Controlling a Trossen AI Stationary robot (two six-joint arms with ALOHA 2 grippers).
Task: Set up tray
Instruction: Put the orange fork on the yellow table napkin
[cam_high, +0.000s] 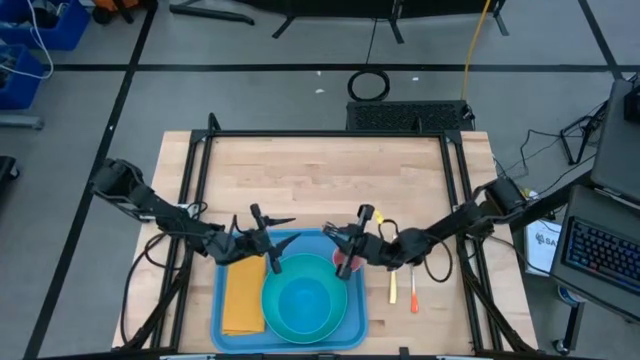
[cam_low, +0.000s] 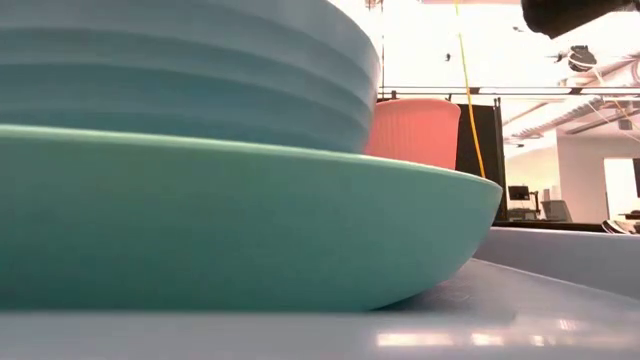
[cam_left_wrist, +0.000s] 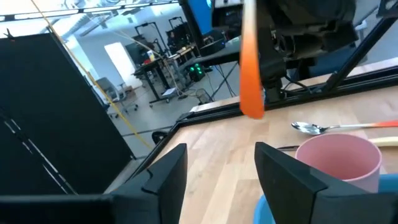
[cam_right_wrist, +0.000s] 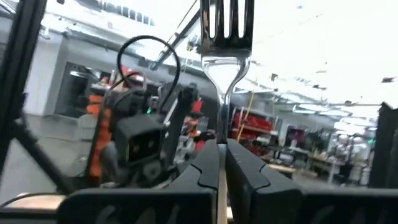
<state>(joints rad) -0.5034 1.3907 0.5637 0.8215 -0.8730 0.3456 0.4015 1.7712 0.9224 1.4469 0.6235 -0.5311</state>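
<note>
Plate (cam_low: 240, 230) on tray (cam_high: 225, 335) | right gripper (cam_high: 345, 235) pinches fork (cam_right_wrist: 227, 25)

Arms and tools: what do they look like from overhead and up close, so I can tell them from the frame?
Both arms are dark, slim and jointed, with black cables looping beside them. The left tool and right tool each end in two narrow fingers. Up close, the left fingers are matte black wedges; the right fingers are smooth, black and rounded. Pale markings show on the right fingers' bases.
</note>
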